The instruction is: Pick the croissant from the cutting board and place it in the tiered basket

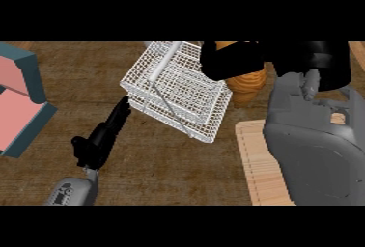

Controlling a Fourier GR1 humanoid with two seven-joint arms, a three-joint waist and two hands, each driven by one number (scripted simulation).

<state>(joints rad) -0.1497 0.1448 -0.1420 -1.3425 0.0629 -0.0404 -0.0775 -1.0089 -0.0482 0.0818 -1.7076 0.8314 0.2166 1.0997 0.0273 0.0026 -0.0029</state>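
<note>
Croissant (249, 82): golden-tan, ridged, showing only in part under the right hand; held in that hand, lifted off the cutting board, just beside the basket
Count: one croissant, one tiered basket (175, 89), one cutting board (249, 164), two hands
Croissant axis: appearing to run up-down in view; ends hidden, cannot tell pointing
Right hand (231, 60): fingers curling over the croissant's top
Left hand (100, 137): fingers lying straight, pressed together, tips reaching the basket's near-left edge
Basket: white wire, tilting diagonally

Dim, even light on the brown counter (178, 164) (no glare), with only faint shadows.
</note>
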